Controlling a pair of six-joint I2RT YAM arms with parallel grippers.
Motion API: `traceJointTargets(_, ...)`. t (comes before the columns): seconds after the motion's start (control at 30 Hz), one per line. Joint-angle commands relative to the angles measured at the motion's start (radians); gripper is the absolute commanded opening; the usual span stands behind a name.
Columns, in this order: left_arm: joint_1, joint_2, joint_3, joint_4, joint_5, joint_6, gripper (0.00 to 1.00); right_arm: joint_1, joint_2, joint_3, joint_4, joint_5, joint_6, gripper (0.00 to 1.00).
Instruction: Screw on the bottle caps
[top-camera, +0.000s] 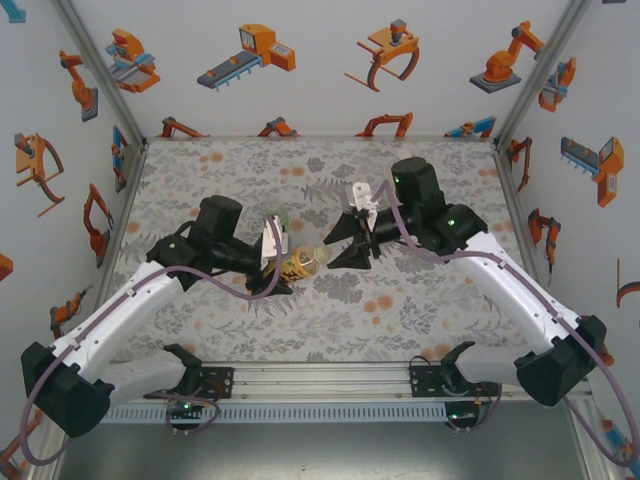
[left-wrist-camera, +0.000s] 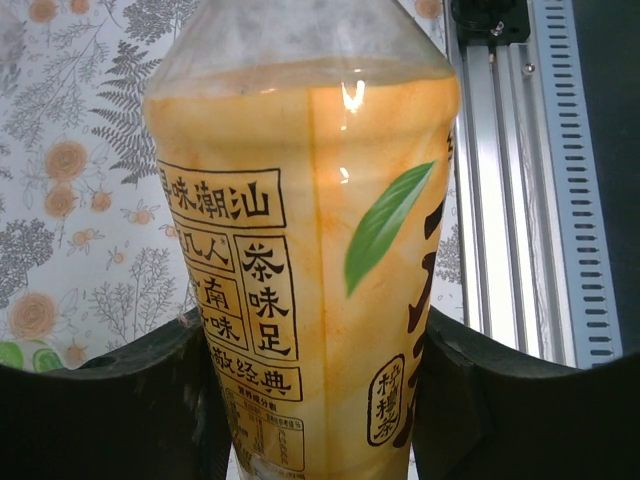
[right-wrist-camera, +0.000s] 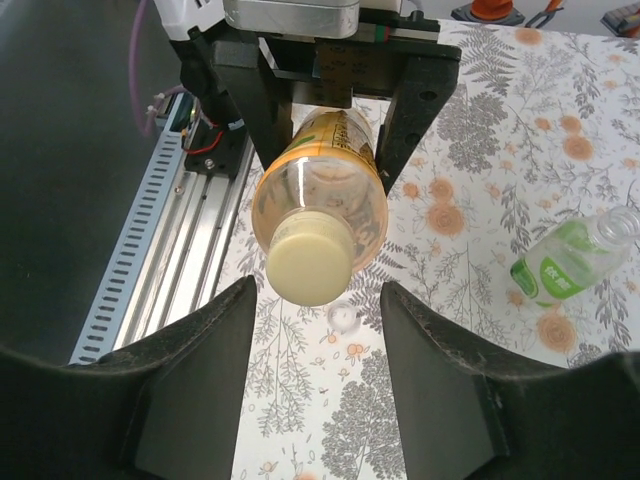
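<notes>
you are viewing the left gripper (top-camera: 280, 262) clamping the yellow bottle (top-camera: 300, 263) sideways over the table's (top-camera: 400, 320) middle. the right gripper's (right-wrist-camera: 318, 295) jaws are standing wide around its pale cap (right-wrist-camera: 312, 268), probably awaiting tightening. the green-label bottle (right-wrist-camera: 565, 262) is lying apparently uncapped.

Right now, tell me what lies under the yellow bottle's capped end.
Below the yellow bottle, held by the left hand, lies floral cloth and one small clear round piece, perhaps a cap. The cloth directly beneath its body is covered.
</notes>
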Motion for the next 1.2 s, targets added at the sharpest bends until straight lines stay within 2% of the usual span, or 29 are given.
traceJointTargets(0.0,-0.002,0.006,0.034,-0.027,0.040,0.023,0.01,0.006,0.006,0.033,0.007,-0.048,-0.054,0.49)
traceJointTargets(0.77,-0.003,0.039,0.057,-0.062,0.010,0.018,0.01,0.034,-0.014,0.016,0.061,0.032,-0.042,0.46)
traceJointTargets(0.93,-0.003,0.041,0.060,-0.065,0.010,0.018,0.01,0.035,-0.017,0.012,0.061,0.038,-0.041,0.41)
traceJointTargets(1.1,-0.003,0.039,0.060,-0.066,0.008,0.020,0.01,0.035,-0.018,0.009,0.059,0.034,-0.024,0.29)
traceJointTargets(1.17,-0.003,0.037,0.060,-0.065,0.000,0.020,0.01,0.034,-0.018,0.000,0.080,0.048,0.029,0.23)
